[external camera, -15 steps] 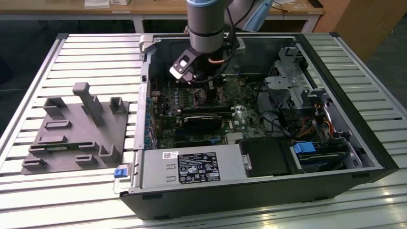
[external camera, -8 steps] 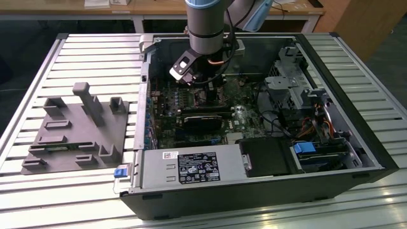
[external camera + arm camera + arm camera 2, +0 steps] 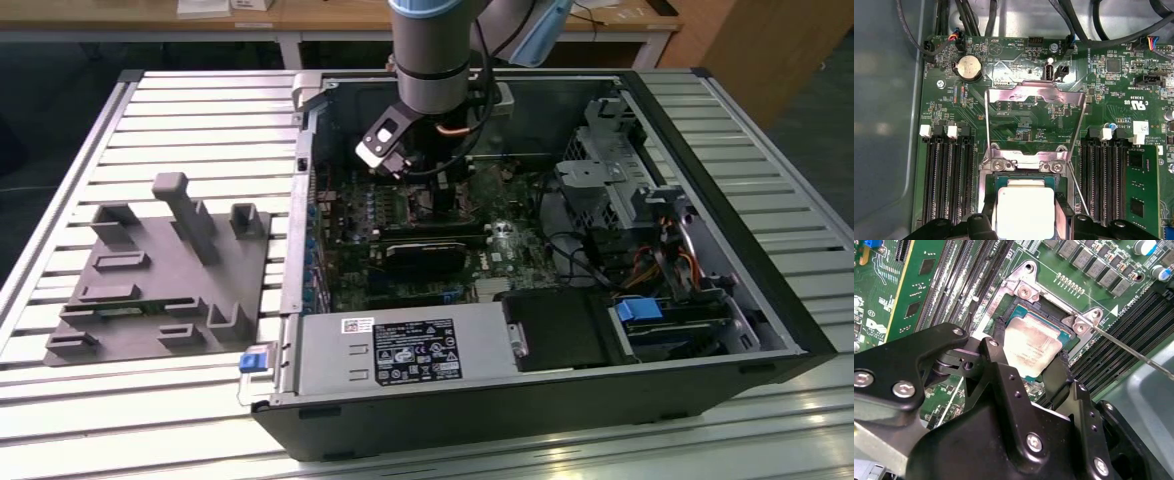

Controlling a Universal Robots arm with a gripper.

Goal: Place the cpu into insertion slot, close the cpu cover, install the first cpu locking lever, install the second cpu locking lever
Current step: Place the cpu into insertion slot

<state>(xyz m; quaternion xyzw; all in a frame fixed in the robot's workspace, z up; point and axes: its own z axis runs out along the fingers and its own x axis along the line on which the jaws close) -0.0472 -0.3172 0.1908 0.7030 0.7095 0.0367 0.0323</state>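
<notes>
While the cover stands open, the claw [image 3: 1030, 350] grips the cpu [image 3: 1026, 207] at the socket [image 3: 1021, 305].

In both wrist views the claw's two black fingers [image 3: 999, 337] sit against opposite edges of the cpu, whose pale metal top lies flat within the socket on the green board [image 3: 1019, 130]. The cover [image 3: 1036, 95], a silvery frame, is tilted up beyond the socket from the claw, with a thin wire lever [image 3: 987, 125] running along each of its sides. In the exterior view the arm [image 3: 430, 50] reaches down into the open case [image 3: 787, 330], which lies on a slatted surface [image 3: 187, 130]. A grey fixture [image 3: 160, 270] sits at the exterior view's left, just beside the case.
</notes>
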